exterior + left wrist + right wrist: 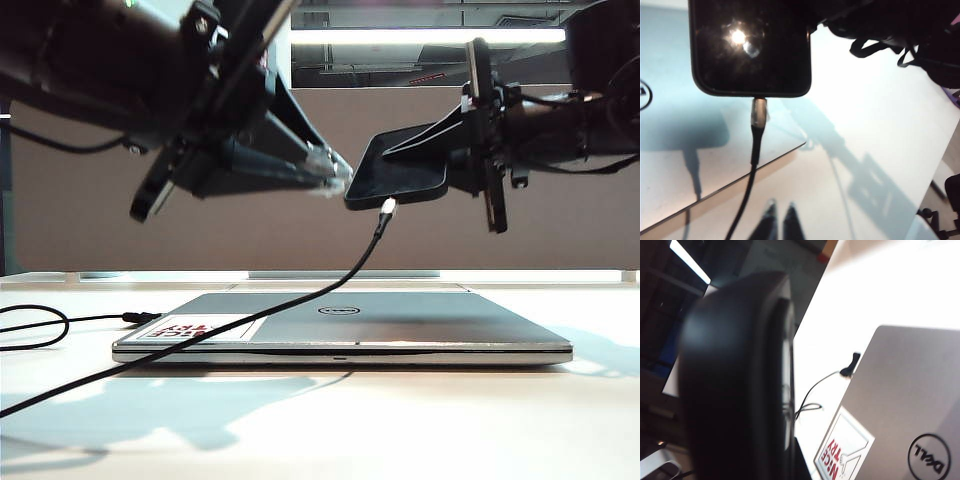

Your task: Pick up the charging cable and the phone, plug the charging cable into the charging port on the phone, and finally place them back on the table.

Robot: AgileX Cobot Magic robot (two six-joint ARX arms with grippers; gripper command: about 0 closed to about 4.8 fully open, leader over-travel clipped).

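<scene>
While the right gripper [455, 160] is clamping the phone [398, 168] above the laptop [400, 325], the left gripper [335, 172] is sitting closed and empty at the phone's left. The charging cable [758, 114] is hanging plugged in; lowering both onto the table [400, 420] is probably next.

You saw the phone [398, 166] held aloft in the right gripper's [432, 152] jaws, the charging cable [300, 303] plugged in, hanging just beyond the left gripper's [335, 172] closed tips.
</scene>
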